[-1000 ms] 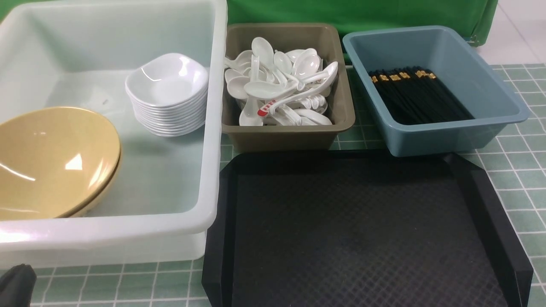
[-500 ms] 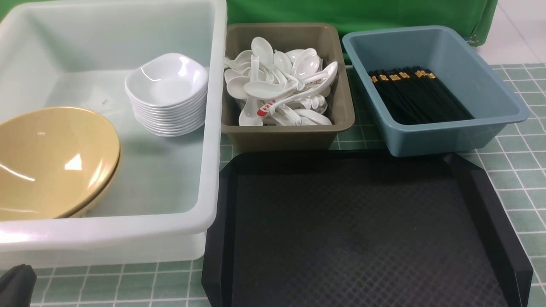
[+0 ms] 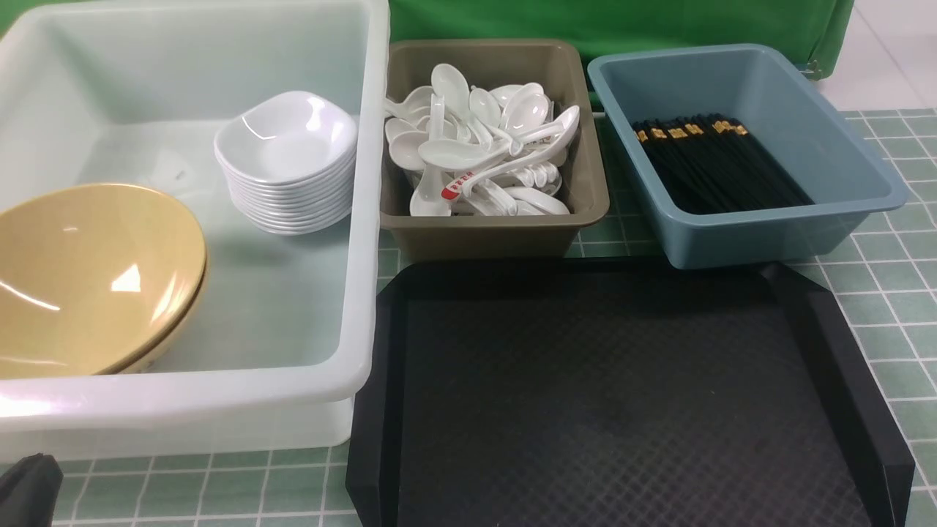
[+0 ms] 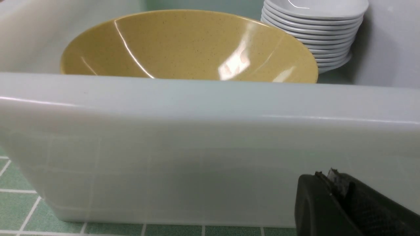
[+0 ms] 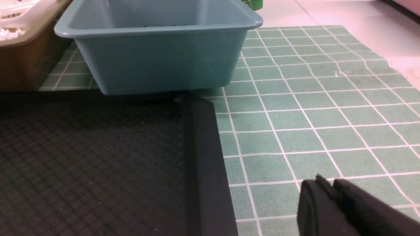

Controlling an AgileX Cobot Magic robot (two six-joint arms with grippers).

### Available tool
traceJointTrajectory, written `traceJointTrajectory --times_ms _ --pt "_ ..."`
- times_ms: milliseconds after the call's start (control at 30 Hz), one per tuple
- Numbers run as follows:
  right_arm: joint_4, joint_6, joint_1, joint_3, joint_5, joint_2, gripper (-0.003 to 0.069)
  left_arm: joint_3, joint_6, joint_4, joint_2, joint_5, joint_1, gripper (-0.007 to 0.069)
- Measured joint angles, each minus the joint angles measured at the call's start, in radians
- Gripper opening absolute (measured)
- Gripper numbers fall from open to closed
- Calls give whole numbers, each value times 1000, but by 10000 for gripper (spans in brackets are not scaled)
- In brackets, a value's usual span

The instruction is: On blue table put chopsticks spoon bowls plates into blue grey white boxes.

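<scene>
The white tub [image 3: 366, 219] holds stacked mustard bowls [image 3: 95, 278] and a stack of white plates [image 3: 287, 165]. The grey bin [image 3: 498, 227] holds several white spoons [image 3: 468, 150], one with red marks. The blue bin [image 3: 776, 234] holds black chopsticks [image 3: 721, 165]. My left gripper [image 4: 323, 178] is shut and empty, low in front of the tub's near wall [image 4: 197, 147]; the bowls [image 4: 187, 46] and plates [image 4: 315, 26] show over the rim. My right gripper [image 5: 323, 183] is shut and empty above the tiled table [image 5: 311, 114], right of the tray.
A black textured tray [image 3: 615, 395] lies in front of the grey and blue bins, also in the right wrist view [image 5: 98, 157]. Green cloth [image 3: 622, 22] hangs behind the bins. The tiled blue table [image 3: 893, 307] shows at the right.
</scene>
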State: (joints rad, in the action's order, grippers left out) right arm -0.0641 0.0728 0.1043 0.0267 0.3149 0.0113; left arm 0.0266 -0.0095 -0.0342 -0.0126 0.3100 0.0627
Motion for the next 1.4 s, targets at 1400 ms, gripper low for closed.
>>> traceJointTrajectory --times_ms 1400 --pt "-1 0 0 -1 1 0 113 0 3 0 0 0 0 -13"
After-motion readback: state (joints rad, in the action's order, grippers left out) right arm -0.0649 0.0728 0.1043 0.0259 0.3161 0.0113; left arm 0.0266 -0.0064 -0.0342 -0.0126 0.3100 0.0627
